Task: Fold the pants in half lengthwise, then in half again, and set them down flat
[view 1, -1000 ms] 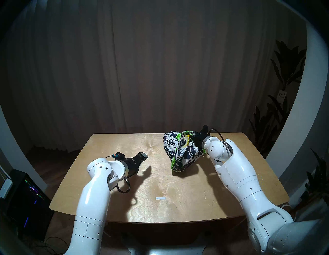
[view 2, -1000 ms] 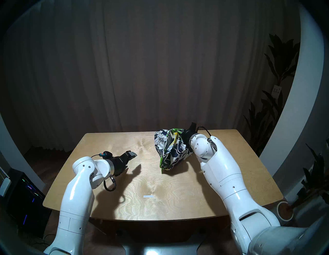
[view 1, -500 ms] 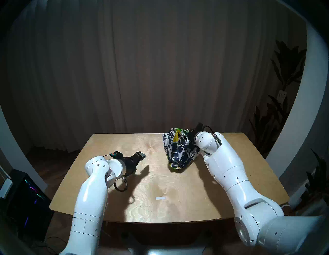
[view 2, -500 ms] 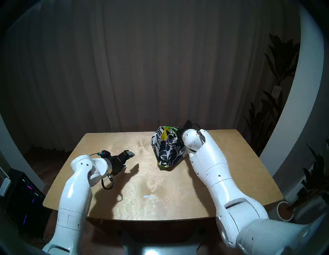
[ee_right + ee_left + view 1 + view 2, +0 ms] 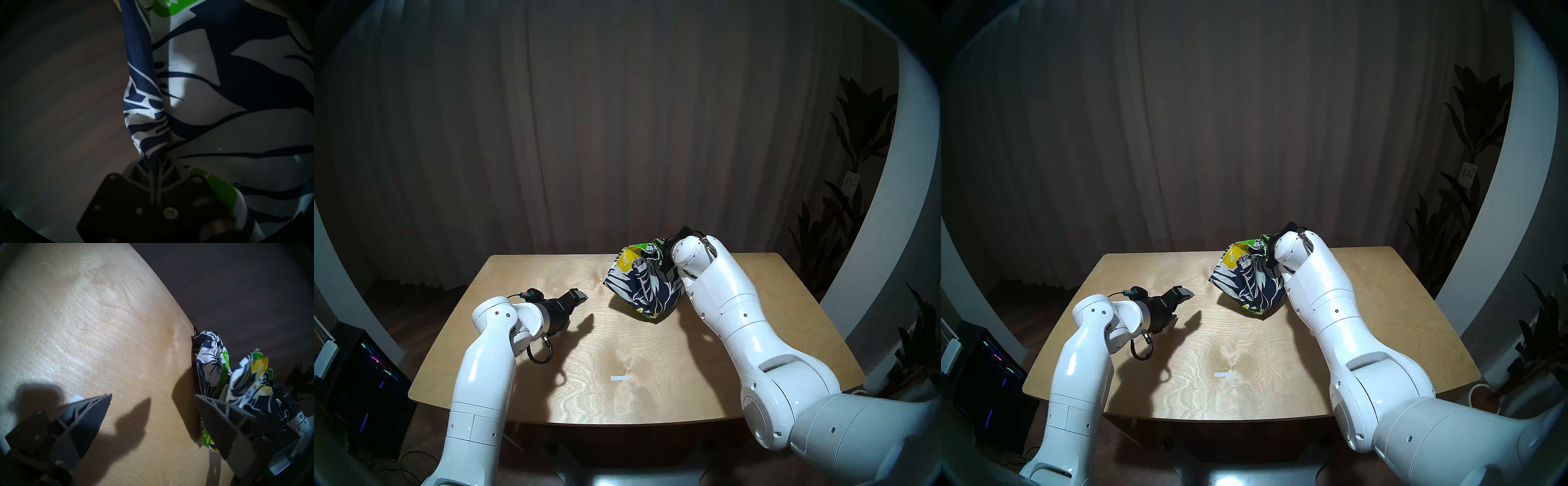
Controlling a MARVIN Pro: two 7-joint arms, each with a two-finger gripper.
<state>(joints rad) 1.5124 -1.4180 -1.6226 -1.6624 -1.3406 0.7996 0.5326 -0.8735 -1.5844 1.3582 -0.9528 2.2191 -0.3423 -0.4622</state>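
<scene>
The pants (image 5: 644, 286), navy shorts with white leaves and green and yellow patches, hang bunched over the back middle of the wooden table (image 5: 619, 400). Their lower end reaches down to the tabletop. In the right wrist view my right gripper (image 5: 155, 157) is shut on a fold of the pants (image 5: 220, 84). In the head views its fingers are hidden behind the wrist and cloth. My left gripper (image 5: 580, 296) hovers open and empty over the table's left half, well left of the pants (image 5: 1248, 286). The left wrist view shows the left gripper (image 5: 153, 395) wide apart and the elastic waistband (image 5: 207, 335) by the far edge.
A small white label (image 5: 619, 378) is stuck near the table's front middle. A dark curtain hangs behind the table. A computer tower (image 5: 371, 373) with coloured lights stands on the floor at the left, and potted plants (image 5: 843, 220) stand at the right.
My right arm has swung left with the pants, and the bundle has shifted left and turned so a yellow patch now faces up. My left arm has drawn back slightly.
</scene>
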